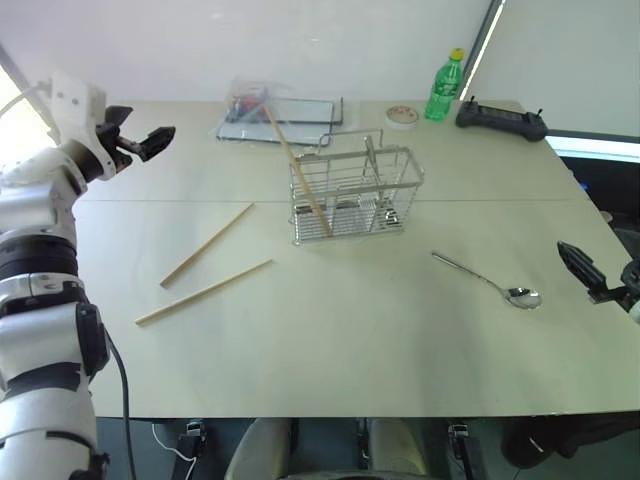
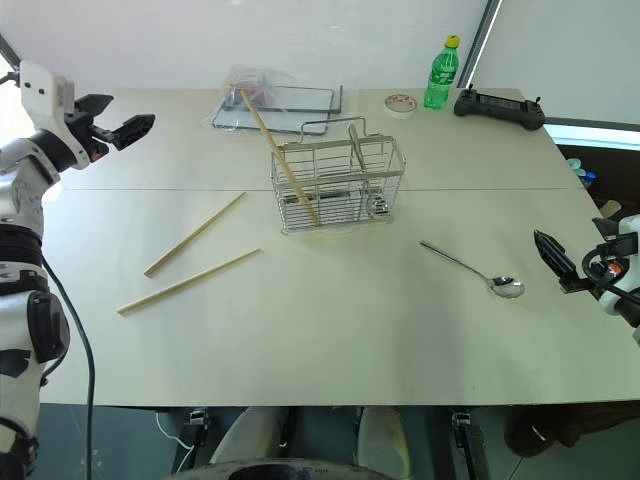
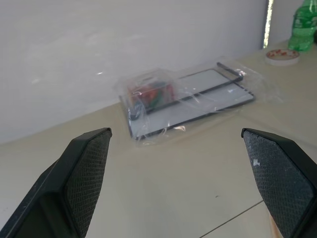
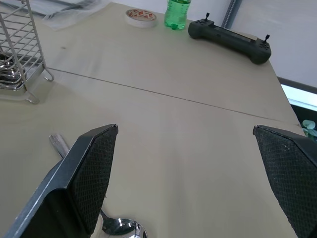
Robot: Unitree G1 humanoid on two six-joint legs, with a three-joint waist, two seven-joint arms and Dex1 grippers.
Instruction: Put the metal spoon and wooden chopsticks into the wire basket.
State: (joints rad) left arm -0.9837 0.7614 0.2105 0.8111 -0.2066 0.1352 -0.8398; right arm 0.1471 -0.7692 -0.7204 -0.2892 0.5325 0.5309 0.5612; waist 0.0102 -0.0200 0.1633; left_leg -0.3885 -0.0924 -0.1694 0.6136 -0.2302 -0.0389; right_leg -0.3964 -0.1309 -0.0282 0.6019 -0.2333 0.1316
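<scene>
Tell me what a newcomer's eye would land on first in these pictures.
The wire basket stands mid-table with one long chopstick already leaning out of it. Two more chopsticks lie loose on the table to its left, and the metal spoon lies to its right. The left tool hangs open above the table's far left, and the right tool is open near the spoon.

We seem to be in a lab: a bare desk (image 1: 400,340) against a white wall (image 1: 300,40), a black handheld controller (image 1: 502,121) near its edge.
</scene>
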